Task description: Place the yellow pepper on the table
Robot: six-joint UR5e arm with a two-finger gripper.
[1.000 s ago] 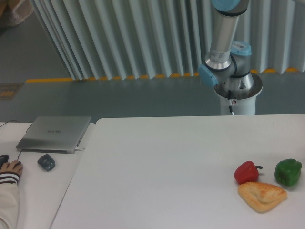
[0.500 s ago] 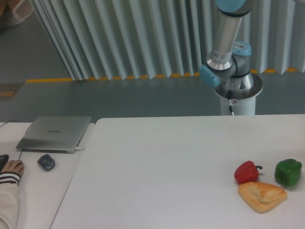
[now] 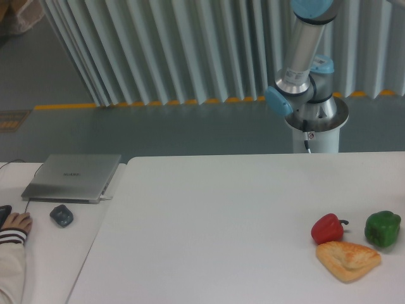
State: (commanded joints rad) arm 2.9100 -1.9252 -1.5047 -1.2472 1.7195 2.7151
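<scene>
The yellow pepper is nowhere in this view: it is not on the surface (image 3: 221,215), and the end effector is out of frame too, so I cannot tell whether it is wide, narrow or already holding something. Only the arm (image 3: 302,57) shows, a grey tube with pale blue joint caps rising from its round white base behind the far edge.

On the right of the broad, smooth white surface lie a red pepper (image 3: 328,228) with a dark stem, a green pepper (image 3: 383,228) just beside it, and a tan triangular pastry (image 3: 347,259) with a crimped, baked-looking crust, close in front of both. They sit near one another but the peppers look apart.

Judging by those two peppers, the yellow one is probably light, hollow and fairly stiff, with a glossy, slippery skin and rounded lobes. Gripping across the widest part of the body, with the fingers seated in the grooves between lobes, would likely hold better than pinching the stem.

On the smaller desk (image 3: 44,253) to the left are a closed grey laptop (image 3: 73,177), a dark mouse (image 3: 61,215) and a person's hand (image 3: 15,223) in a striped cuff.
</scene>
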